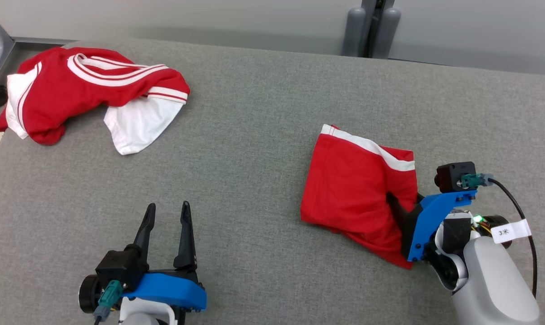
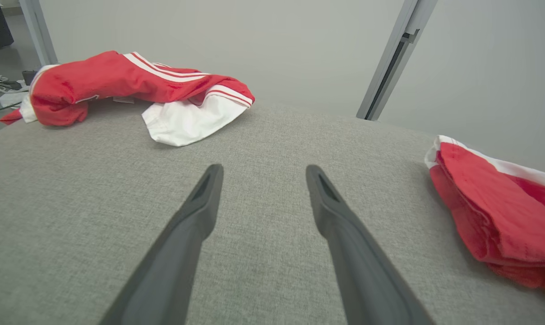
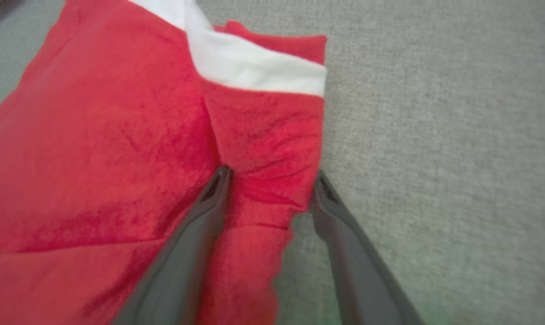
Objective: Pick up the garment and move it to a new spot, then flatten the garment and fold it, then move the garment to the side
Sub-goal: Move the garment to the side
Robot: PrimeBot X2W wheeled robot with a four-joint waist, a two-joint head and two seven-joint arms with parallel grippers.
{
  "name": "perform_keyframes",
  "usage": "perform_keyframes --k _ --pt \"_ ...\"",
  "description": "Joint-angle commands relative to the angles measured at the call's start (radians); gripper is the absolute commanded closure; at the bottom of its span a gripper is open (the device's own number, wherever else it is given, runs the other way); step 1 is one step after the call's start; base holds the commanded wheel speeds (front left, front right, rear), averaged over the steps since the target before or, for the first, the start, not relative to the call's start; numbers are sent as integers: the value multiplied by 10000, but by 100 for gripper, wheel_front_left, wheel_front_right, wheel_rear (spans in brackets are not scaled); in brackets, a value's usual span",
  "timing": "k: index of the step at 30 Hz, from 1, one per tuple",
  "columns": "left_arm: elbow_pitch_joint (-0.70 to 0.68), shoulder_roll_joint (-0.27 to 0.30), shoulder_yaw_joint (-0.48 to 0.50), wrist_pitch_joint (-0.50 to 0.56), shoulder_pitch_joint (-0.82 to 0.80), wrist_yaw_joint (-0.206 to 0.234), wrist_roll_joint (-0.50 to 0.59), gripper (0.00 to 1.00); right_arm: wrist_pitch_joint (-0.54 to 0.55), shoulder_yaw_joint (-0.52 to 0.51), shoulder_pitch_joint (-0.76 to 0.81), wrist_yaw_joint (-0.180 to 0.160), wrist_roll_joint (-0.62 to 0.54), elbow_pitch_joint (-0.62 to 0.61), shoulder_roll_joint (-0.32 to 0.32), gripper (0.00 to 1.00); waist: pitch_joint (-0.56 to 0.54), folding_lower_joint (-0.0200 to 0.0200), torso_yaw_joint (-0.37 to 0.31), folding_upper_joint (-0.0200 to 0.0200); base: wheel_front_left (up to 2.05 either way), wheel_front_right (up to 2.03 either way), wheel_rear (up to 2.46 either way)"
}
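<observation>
— Garment [image 1: 353, 189]: where do we place it?
— Folded, red with a white band, on the right of the grey table [image 1: 263, 135], near side.
— And the right gripper [image 3: 270, 180]?
— We see its fingers spread wide, astride a ridge of cloth at the garment's right edge, not pinched shut.
— The left gripper [image 1: 168, 205]?
— Wide open, holding nothing, near left, above the table. A crumpled red-and-white shirt [image 1: 92, 90] lies far left.

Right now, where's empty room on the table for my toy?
Bare: the wide middle of the grey fabric table, between the crumpled red-and-white shirt and the folded red white-striped garment. Crowded: around that garment, where the right jaws straddle its edge.
</observation>
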Motion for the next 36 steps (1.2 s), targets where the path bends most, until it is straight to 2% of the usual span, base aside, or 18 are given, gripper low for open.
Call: perform_keyframes --k 1,2,9,18,24,31,36 --pt "-38 -11 12 -48 -220 -86 184 0 -45 114 -88 1 167 -13 -3 85 98 -1 -44 0 0 0 0" --pt "-61 -21 9 -48 -286 -155 246 0 -64 144 -150 1 188 -61 -8 100 144 -1 -100 0 0 0 0" --pt "-484 15 -46 -47 -670 -348 728 0 -565 48 -622 -1 170 -684 -155 100 626 -1 -968 0 0 0 0" --pt "-1119 448 -338 201 -1114 -443 1276 0 -1064 -835 -395 1 199 -1700 -696 100 1506 -1 -3077 0 0 0 0" --pt "-1684 855 -475 775 -1349 -451 1559 0 -1264 -1488 -168 1 251 -2034 -676 100 2049 -1 -4333 0 0 0 0" --pt "-2233 1142 -532 1240 -1446 -437 1656 0 -1277 -1700 -517 1 367 -1931 -742 100 2407 -1 -4754 0 0 0 0" --pt "-2629 1302 -603 1549 -1484 -388 1755 0 -1023 -1885 -1438 1 131 -1438 -1293 100 2703 -1 -4418 0 0 0 0"
